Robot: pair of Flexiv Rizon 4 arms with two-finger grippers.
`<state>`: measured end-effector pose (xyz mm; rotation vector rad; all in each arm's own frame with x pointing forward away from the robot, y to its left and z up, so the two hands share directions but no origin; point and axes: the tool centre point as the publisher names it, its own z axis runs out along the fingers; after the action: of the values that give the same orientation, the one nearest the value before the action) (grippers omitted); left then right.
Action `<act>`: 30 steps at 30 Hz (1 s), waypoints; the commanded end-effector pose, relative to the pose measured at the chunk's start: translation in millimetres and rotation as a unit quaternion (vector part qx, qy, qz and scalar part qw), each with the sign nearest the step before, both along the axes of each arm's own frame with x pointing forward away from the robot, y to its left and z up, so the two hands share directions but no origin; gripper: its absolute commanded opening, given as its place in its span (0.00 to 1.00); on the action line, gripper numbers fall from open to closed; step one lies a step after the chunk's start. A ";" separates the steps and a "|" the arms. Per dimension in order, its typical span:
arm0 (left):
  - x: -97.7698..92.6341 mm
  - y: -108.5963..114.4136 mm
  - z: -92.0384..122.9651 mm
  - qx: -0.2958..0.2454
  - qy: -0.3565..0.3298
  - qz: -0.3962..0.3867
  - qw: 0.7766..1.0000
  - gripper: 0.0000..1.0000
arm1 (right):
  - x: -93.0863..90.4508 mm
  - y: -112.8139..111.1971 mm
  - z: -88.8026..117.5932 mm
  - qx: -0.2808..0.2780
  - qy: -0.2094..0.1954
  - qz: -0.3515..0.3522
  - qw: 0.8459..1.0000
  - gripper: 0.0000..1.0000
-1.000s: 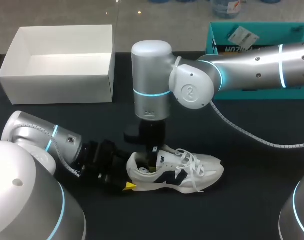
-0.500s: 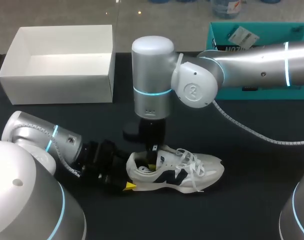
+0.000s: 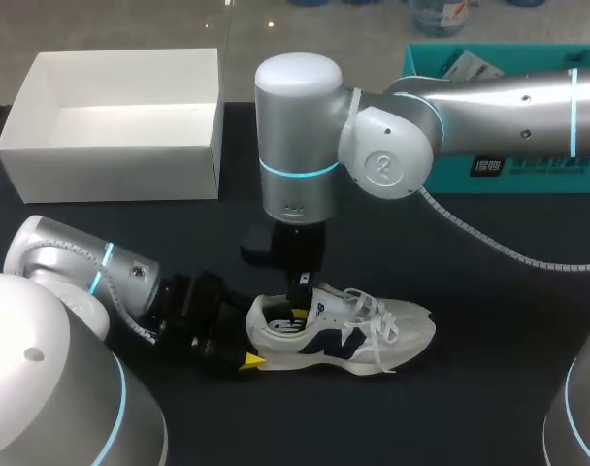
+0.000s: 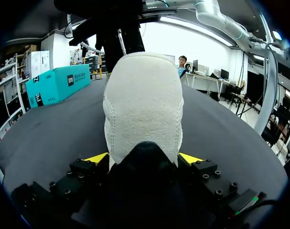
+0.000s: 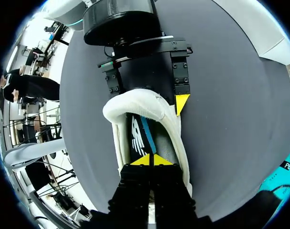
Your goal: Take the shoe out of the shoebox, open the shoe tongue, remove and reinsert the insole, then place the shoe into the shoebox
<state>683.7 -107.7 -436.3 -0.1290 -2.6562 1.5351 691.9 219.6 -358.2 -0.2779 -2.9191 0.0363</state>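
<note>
Worktop [image 3: 489, 291], shoebox [image 3: 111, 170], and the shoe [image 3: 392, 335] lying outside it.
White shoebox at 10 o'clock. Jaws of the right arm [image 3: 392, 165], pinched together, dip into the shoe's opening; jaws of the left arm [image 3: 81, 267] clamp its heel. Shoe near 6 o'clock, toe toward 3.

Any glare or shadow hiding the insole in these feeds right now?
Head view: no glare on the shoe, but the right pincer blocks its opening. Left wrist view: bright room behind, yet the heel is evenly lit and fills the view ahead of the left pincer; no insole shows. Right wrist view: the insole lies in shade inside the shoe, yet visible.
</note>
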 end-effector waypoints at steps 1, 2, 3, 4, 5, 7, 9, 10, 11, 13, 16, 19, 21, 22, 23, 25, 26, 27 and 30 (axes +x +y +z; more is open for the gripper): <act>0.0 -3.2 -8.2 0.002 0.000 0.001 1.000 0.00 | 0.0 -3.3 13.2 -0.005 -0.011 -0.001 1.000 0.00; 0.0 -3.2 -8.2 0.002 0.000 0.001 1.000 0.00 | 0.5 -3.9 14.2 -0.007 -0.011 -0.001 1.000 0.00; 0.0 -3.2 -8.2 0.002 0.000 0.001 1.000 0.00 | 0.9 -6.3 14.9 -0.004 -0.015 -0.004 1.000 0.00; 0.0 -3.2 -8.2 0.002 0.000 0.001 1.000 0.00 | 0.4 -9.0 15.4 -0.006 -0.015 -0.008 1.000 0.00; 0.0 -3.2 -8.2 0.002 0.000 0.001 1.000 0.00 | -0.2 -11.4 15.8 -0.008 -0.015 -0.010 1.000 0.00; 0.0 -3.2 -8.2 0.002 0.000 0.001 1.000 0.00 | -1.8 -15.3 16.7 -0.008 -0.016 -0.015 1.000 0.00; 0.0 -3.2 -8.2 0.002 0.000 0.001 1.000 0.00 | -2.7 -17.9 17.2 -0.008 -0.017 -0.018 1.000 0.00; 0.0 -3.2 -8.2 0.002 0.000 0.001 1.000 0.00 | -2.8 -18.1 17.3 -0.008 -0.016 -0.019 1.000 0.00; 0.0 -3.2 -8.2 0.002 0.000 0.001 1.000 0.00 | -2.9 -18.1 17.4 -0.007 -0.016 -0.019 1.000 0.00; 0.0 -3.2 -8.2 0.002 0.000 0.001 1.000 0.00 | -3.5 -17.3 17.3 -0.004 -0.013 -0.018 1.000 0.00; 0.0 -3.2 -8.2 0.002 0.000 0.001 1.000 0.00 | -3.9 -15.1 13.8 0.004 -0.010 -0.018 1.000 0.00; 0.0 -3.2 -8.2 0.002 0.000 0.001 1.000 0.00 | -1.3 -10.0 12.1 0.007 -0.008 -0.015 1.000 0.00; 0.0 -3.2 -8.2 0.002 0.000 0.001 1.000 0.00 | 1.1 -8.0 11.5 0.009 -0.007 -0.012 1.000 0.00; 0.0 -3.2 -8.2 0.002 0.000 0.001 1.000 0.00 | 2.8 -7.4 10.4 0.012 -0.004 -0.009 1.000 0.03; 0.0 -3.2 -8.2 0.002 0.000 0.001 1.000 0.00 | 4.0 -6.6 9.7 0.012 -0.004 -0.008 1.000 0.10; 0.0 -3.2 -8.2 0.002 0.000 0.001 1.000 0.00 | 5.4 -5.4 8.8 0.012 -0.003 -0.007 1.000 0.13; 0.0 -3.2 -8.2 0.002 0.000 0.001 1.000 0.00 | 6.3 -5.3 7.6 0.013 -0.001 -0.005 1.000 0.22; 0.0 -3.2 -8.2 0.002 0.000 0.001 1.000 0.00 | 6.6 -5.2 7.0 0.013 0.000 -0.005 1.000 0.26; 0.0 -3.2 -8.2 0.002 0.000 0.001 1.000 0.00 | 6.9 -3.8 5.4 0.015 0.004 -0.004 1.000 0.32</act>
<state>683.7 -108.2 -436.2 -0.1294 -2.6561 1.5351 697.1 212.8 -348.6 -0.2861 -2.9147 -0.0103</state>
